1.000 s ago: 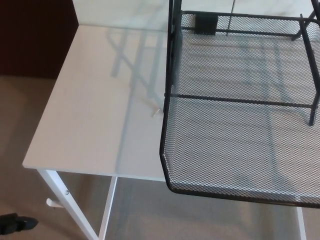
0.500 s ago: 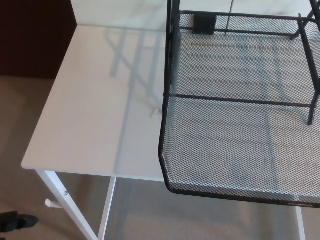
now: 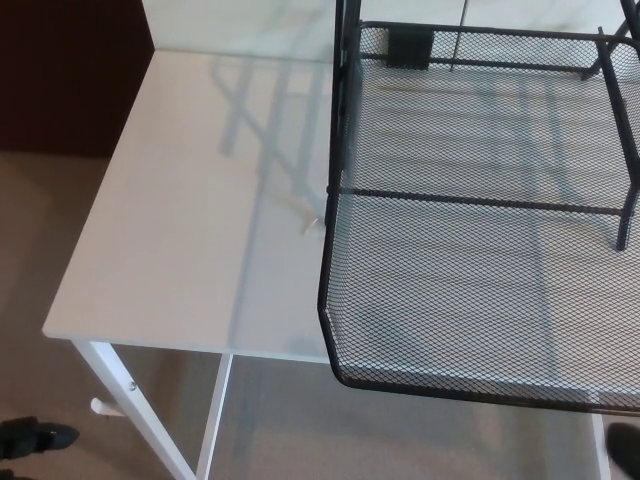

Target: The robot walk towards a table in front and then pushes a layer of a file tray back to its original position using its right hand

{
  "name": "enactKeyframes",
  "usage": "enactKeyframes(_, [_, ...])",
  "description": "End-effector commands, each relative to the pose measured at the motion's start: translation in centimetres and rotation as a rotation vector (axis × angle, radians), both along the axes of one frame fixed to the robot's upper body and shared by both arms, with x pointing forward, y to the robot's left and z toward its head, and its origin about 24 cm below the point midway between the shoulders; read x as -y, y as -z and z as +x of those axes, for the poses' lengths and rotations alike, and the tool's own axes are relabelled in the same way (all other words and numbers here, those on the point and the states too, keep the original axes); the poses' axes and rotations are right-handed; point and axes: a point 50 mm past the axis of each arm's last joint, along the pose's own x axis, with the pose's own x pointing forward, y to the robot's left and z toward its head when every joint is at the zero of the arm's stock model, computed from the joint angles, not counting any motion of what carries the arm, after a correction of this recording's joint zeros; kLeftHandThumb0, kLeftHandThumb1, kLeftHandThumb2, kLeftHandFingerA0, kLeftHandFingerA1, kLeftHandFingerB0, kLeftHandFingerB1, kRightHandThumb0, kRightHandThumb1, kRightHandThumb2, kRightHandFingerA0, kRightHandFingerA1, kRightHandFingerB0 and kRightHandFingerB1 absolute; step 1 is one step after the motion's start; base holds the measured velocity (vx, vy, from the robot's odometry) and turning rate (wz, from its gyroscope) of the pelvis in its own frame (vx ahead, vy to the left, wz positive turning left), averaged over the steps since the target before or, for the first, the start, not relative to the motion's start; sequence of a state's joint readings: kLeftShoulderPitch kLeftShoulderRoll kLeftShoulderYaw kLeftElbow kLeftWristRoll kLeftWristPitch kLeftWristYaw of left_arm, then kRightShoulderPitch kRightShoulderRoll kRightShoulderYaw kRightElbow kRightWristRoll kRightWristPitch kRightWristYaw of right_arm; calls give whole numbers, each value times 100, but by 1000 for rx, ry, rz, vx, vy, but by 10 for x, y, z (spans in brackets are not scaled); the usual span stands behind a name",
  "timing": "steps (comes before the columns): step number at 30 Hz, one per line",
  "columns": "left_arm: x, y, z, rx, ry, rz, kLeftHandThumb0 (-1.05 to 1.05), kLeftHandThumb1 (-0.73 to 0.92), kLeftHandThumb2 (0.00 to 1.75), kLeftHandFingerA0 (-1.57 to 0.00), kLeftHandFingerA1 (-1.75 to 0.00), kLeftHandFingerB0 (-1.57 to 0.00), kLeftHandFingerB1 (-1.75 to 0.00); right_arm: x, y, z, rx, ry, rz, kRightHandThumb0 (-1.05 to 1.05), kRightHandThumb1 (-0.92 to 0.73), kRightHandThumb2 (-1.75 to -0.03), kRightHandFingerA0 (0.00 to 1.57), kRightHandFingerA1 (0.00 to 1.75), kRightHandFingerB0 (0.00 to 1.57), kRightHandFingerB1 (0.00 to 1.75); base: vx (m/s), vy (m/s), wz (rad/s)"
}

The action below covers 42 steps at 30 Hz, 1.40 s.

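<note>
A black wire-mesh file tray [image 3: 345, 100] stands on the right part of a white table [image 3: 190, 230]. Its lowest layer [image 3: 470, 290] is pulled out towards me, and the front rim [image 3: 480, 388] hangs past the table's front edge. A crossbar of the frame runs over the middle of the layer. A small part of my left hand [image 3: 30, 437] shows as a black shape at the bottom left, low beside the table leg. A dark edge of my right hand [image 3: 626, 450] shows in the bottom right corner, below the layer's front rim and apart from it.
The table's white leg [image 3: 130, 400] slants down at the front left. A small pale scrap [image 3: 312, 222] lies on the tabletop by the tray's left side. A dark wall panel [image 3: 70, 70] stands at the far left, with beige carpet below.
A dark part of my right hand has come into the bottom right corner. The view has shifted slightly; the tray and table have not moved.
</note>
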<state>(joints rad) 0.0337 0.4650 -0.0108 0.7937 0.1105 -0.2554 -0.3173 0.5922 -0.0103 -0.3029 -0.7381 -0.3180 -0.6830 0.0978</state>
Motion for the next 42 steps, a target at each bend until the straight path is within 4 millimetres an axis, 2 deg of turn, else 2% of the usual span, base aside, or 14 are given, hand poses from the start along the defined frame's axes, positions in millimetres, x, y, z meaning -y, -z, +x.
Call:
enactKeyframes(1, [-4, -5, 4, 16, 12, 25, -51, 44, 72, -61, -50, -41, -44, -28, 22, 13, -144, -75, -317, -66, -40, -80, 0, 22, 0, 29, 0, 0, 0])
enactKeyframes(6, [-3, -6, 5, 20, 16, 19, -51, 44, 72, -61, -50, -42, -44, -39, 32, 28, -128, -67, -357, -63, -40, -80, 0, 22, 2, 28, 0, 0, 0])
enactKeyframes(7, [-3, -6, 5, 19, 17, 22, -51, 44, 73, -60, -50, -41, -44, -40, 34, 30, -132, -65, -366, -69, -43, -79, 0, 12, 11, 20, 0, 0, 0])
enactKeyframes(10, [-3, -7, 6, 23, 22, 22, -52, 44, 73, -61, -51, -42, -45, -45, 37, 37, -144, -61, -392, -69, -43, -79, 0, 10, 11, 19, 0, 0, 0])
enactKeyframes(11, [-3, -8, 7, 26, 25, 22, -51, 44, 73, -61, -51, -41, -45, -48, 39, 43, -146, -56, -401, -63, -39, -80, 0, 21, 2, 28, 0, 0, 0])
enactKeyframes(16, [-3, -9, 9, 33, 22, 22, -51, 45, 73, -59, -50, -41, -44, -54, 46, 55, -148, -38, -434, -65, -41, -79, 0, 16, 8, 31, 0, 0, 0])
enactKeyframes(17, [-3, -10, 9, 34, 27, 28, -52, 45, 73, -60, -50, -41, -44, -55, 48, 57, -151, -37, -436, -59, -44, -54, 0, 31, 9, 31, 0, 0, 0])
enactKeyframes(21, [-3, -11, 12, 38, 30, 34, -51, 44, 72, -61, -50, -41, -44, -59, 52, 65, -155, -24, -453, -36, -27, -70, 0, 27, 4, 39, 0, 0, 0])
enactKeyframes(27, [-2, -11, 15, 34, 32, 35, -52, 44, 72, -60, -50, -40, -44, -65, 56, 71, -163, -12, -493, -37, -29, -68, 1, 22, 4, 34, 0, 0, 0])
enactKeyframes(28, [-2, -12, 16, 38, 35, 36, -52, 44, 72, -61, -50, -41, -44, -65, 57, 72, -164, -11, -498, -40, -35, -52, 0, 34, 11, 29, 0, 0, 0])
enactKeyframes(31, [-2, -12, 16, 38, 35, 36, -52, 44, 72, -61, -50, -41, -44, -66, 58, 72, -163, -7, -500, -40, -35, -52, 0, 34, 11, 29, 0, 0, 0])
enactKeyframes(36, [-2, -14, 20, 43, 36, 38, -52, 44, 72, -60, -50, -41, -44, -74, 65, 73, -207, -27, -524, -38, -30, -69, 0, 24, 3, 31, 0, 0, 0])
enactKeyframes(38, [-2, -14, 21, 46, 30, 29, -51, 43, 72, -60, -50, -41, -44, -75, 67, 73, -211, -26, -535, -44, -36, -52, 2, 34, 15, 27, 0, 0, 0])
enactKeyframes(42, [-2, -15, 22, 53, 25, 19, -51, 43, 72, -60, -50, -41, -44, -77, 70, 73, -239, -23, -560, -47, -37, -52, 4, 33, 13, 26, 0, 0, 0])
